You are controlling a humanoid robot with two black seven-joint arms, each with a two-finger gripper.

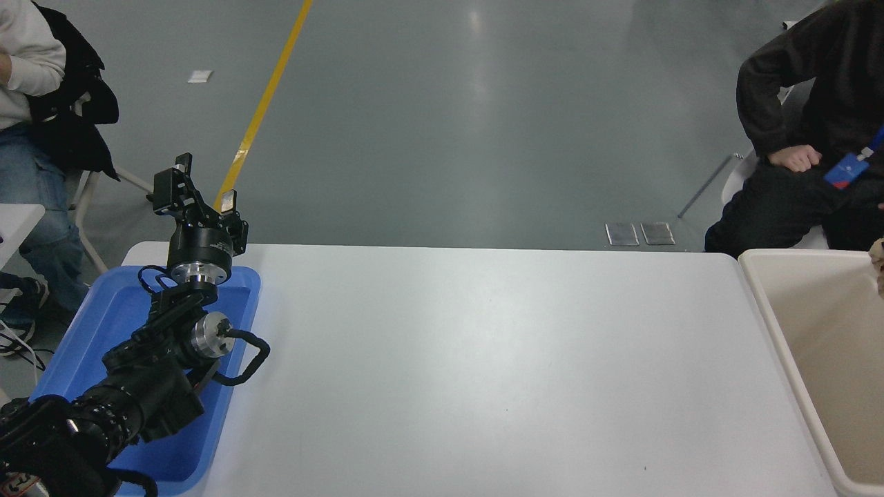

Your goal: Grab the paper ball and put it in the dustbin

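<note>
Only a small tan-brown edge of the paper ball [879, 257] shows at the picture's right edge, above the inside of the beige dustbin [763, 293], which stands at the table's right end. My right arm and gripper are out of view past the right edge, so I cannot see what holds the ball. My left arm is parked at the lower left over the blue tray [103, 310]; its gripper [205, 185] points away from me, open and empty.
The white table [483, 366] spans the middle. A person in dark clothes sits at the far right [808, 103] just behind the dustbin. Another person sits at the far left [34, 83]. A yellow floor line runs beyond the table.
</note>
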